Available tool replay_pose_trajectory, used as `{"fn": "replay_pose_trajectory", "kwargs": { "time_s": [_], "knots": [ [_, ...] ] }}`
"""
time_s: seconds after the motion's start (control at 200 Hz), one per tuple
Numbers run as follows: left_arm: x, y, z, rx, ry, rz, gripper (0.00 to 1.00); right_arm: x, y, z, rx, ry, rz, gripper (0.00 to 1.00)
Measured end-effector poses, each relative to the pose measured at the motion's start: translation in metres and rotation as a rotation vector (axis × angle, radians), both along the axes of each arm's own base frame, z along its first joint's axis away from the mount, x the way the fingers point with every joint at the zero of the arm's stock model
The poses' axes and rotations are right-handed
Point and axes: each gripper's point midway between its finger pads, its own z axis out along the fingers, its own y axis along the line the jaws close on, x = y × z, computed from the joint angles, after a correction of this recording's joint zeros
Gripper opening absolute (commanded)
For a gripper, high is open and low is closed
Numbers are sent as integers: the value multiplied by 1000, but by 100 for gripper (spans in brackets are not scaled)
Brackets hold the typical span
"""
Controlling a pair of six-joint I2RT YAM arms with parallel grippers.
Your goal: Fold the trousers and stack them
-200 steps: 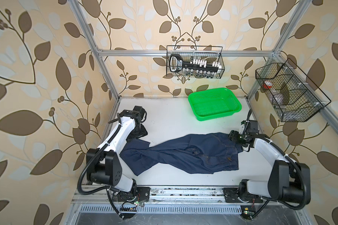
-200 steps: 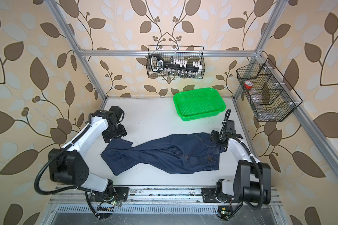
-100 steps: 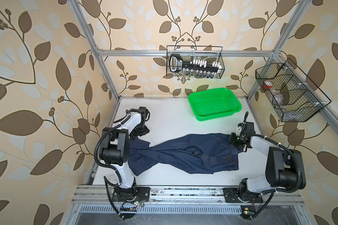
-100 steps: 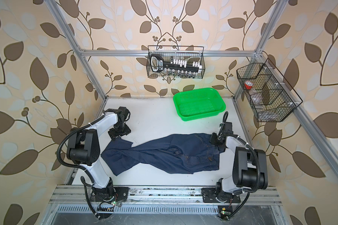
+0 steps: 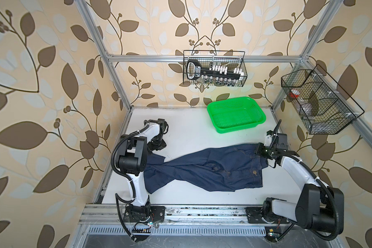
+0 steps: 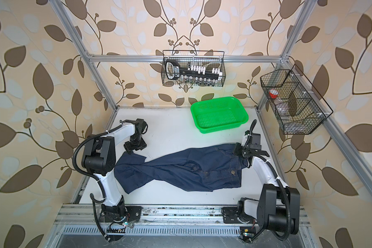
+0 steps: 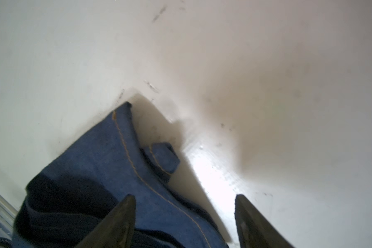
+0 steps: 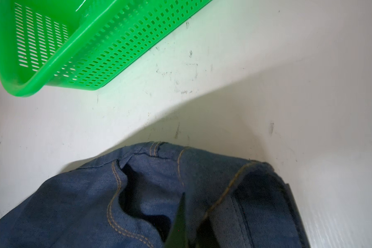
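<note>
Dark blue denim trousers (image 5: pixel 202 169) (image 6: pixel 180 169) lie spread across the white table, waist to the right and legs twisted toward the left. My left gripper (image 5: pixel 156 149) (image 6: pixel 134 148) hovers low over the far leg hem, open. In the left wrist view the left gripper (image 7: pixel 184 196) has one finger (image 7: pixel 120 219) over the hem of the trousers (image 7: pixel 107 171) and the other over bare table. My right gripper (image 5: pixel 261 150) (image 6: pixel 238 151) is shut on the far corner of the waistband. In the right wrist view the right gripper (image 8: pixel 191 214) pinches a fold of the trousers (image 8: pixel 73 204).
A bright green plastic basket (image 5: pixel 236 117) (image 6: pixel 219 114) (image 8: pixel 95 43) stands at the back right of the table, a short way behind the waistband. Two black wire baskets (image 5: pixel 215 70) (image 5: pixel 318 101) hang on the back and right walls. An aluminium rail (image 5: pixel 180 212) runs along the front edge.
My right gripper has shut on the waistband. The left arm has folded its elbow in toward the table and brought its open gripper down to the leg hem.
</note>
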Motion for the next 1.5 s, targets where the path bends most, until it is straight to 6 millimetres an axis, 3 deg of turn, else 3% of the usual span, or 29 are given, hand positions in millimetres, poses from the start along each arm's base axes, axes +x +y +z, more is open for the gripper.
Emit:
{"fn": "replay_pose_trajectory", "kwargs": {
  "time_s": [0.115, 0.28, 0.415, 0.57, 0.69, 0.795, 0.965, 1.125, 1.25, 1.395, 1.499],
  "knots": [
    [-5, -20, 0, 2, 11, -45, 71, 0, 1, 4, 0, -13, 6, 0],
    [-11, -39, 0, 8, 17, -79, 57, -1, 1, 3, 1, -11, 6, 0],
    [-18, -41, -5, 19, 34, -79, 52, -1, 1, 3, 2, -9, 6, 0],
    [-41, -35, -21, 31, 101, -73, 47, -5, 2, -3, 4, 5, 6, 0],
    [-43, -35, -22, 28, 104, -74, 45, -5, 2, -3, 5, 7, 6, 0],
    [-42, -36, -23, 18, 92, -78, 33, -5, 2, -3, 5, 8, 6, 0],
    [-46, -37, -27, 13, 93, -86, 1, -6, 2, -4, 5, 9, 6, 0],
    [-45, -35, -21, 24, 101, -113, 0, -6, 2, -1, 3, 3, 5, 0],
    [-24, -29, 17, 42, 25, -115, 0, -6, 0, 15, -15, -42, -3, 0],
    [12, -2, 104, 74, -206, -63, 0, 1, -10, 52, -69, -139, -38, 0],
    [15, 37, 164, 124, -350, 21, 0, 3, -19, 83, -119, -230, -80, 0]
  ]
}}
